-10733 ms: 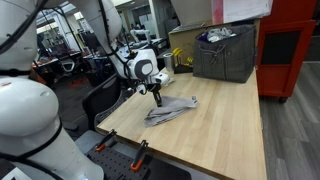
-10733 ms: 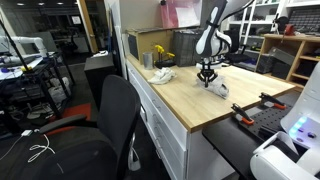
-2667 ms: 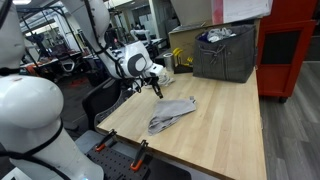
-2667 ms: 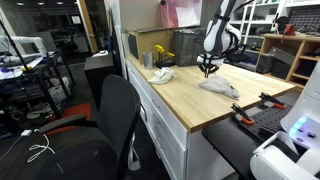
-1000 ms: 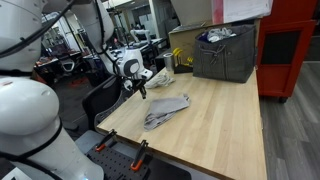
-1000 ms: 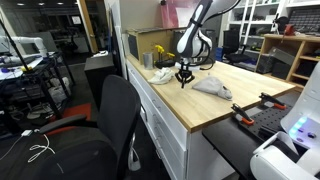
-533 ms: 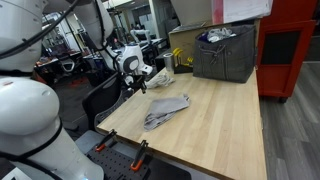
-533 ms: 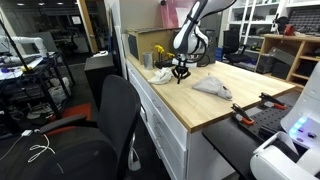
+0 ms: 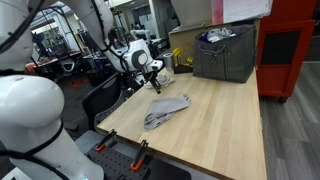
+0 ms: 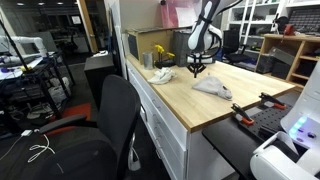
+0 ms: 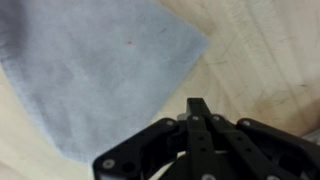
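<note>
Wrist view showed my claw closed and empty, hovering just off the grey cloth lying on the tabletop; to grip well, I judged, it should open squarely over the cloth's edge.

Cloth lies on table, near one long edge. End effector hangs over the table just beside the cloth. Bin stands at the far end. Rag lies near the edge; chair stands beside it.
</note>
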